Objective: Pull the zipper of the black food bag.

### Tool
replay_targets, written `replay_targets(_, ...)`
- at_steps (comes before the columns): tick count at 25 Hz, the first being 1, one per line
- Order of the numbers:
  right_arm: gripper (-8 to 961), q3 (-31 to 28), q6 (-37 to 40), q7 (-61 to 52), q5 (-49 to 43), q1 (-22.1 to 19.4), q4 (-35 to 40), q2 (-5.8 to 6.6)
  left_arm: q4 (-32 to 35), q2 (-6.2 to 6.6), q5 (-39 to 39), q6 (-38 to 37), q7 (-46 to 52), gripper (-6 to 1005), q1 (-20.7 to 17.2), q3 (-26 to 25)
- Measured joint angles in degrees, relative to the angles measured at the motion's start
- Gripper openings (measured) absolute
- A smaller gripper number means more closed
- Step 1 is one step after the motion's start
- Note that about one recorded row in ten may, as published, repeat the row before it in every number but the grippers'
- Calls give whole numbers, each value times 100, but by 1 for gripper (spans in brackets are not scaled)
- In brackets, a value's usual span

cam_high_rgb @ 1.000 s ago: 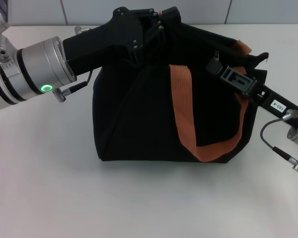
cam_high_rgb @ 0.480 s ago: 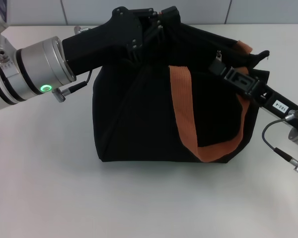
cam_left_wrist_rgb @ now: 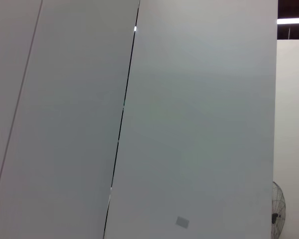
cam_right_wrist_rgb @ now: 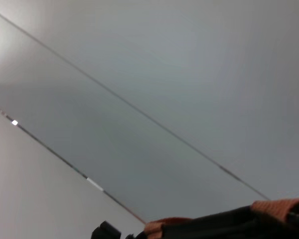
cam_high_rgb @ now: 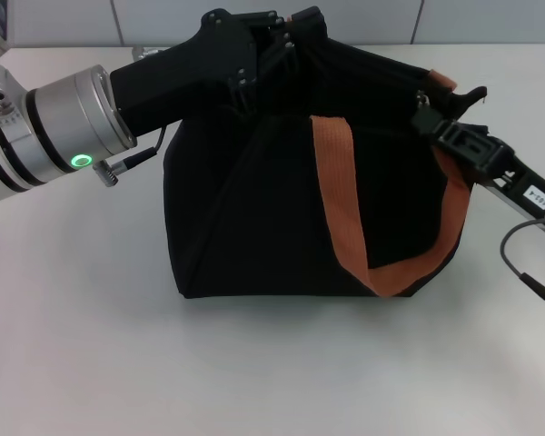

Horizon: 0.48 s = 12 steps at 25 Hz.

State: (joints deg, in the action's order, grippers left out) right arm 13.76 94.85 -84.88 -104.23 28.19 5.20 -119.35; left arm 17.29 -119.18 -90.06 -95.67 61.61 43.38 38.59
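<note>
The black food bag [cam_high_rgb: 245, 218] stands on the table in the head view, with an orange-brown strap handle [cam_high_rgb: 338, 200] looping down its front. My left gripper [cam_high_rgb: 286, 41] is shut on the bag's top edge at its far left corner and holds it up. My right gripper [cam_high_rgb: 429, 107] is at the right end of the top edge, shut on the zipper [cam_high_rgb: 424, 94], which shows only as a small glint by a second orange handle [cam_high_rgb: 445, 84]. The right wrist view shows a strip of black bag fabric [cam_right_wrist_rgb: 214, 225] and orange strap [cam_right_wrist_rgb: 281, 205]. The left wrist view shows none of the task's things.
The bag stands on a white table [cam_high_rgb: 91, 345] with a grey panelled wall [cam_high_rgb: 490, 18] behind it. The left arm [cam_high_rgb: 54, 132] reaches in from the left and the right arm [cam_high_rgb: 518, 186] from the right. The left wrist view shows wall panels and a fan [cam_left_wrist_rgb: 278, 209].
My right gripper has moved to the right along the bag's top edge with the zipper pull, from about the middle right to the right end. The left gripper has not moved.
</note>
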Motion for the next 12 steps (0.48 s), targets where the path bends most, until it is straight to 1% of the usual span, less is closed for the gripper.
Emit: replay_targets(12, 72, -323, -96, -20, 9, -215, 69, 8, 27, 0, 11, -5, 0, 58, 15, -10)
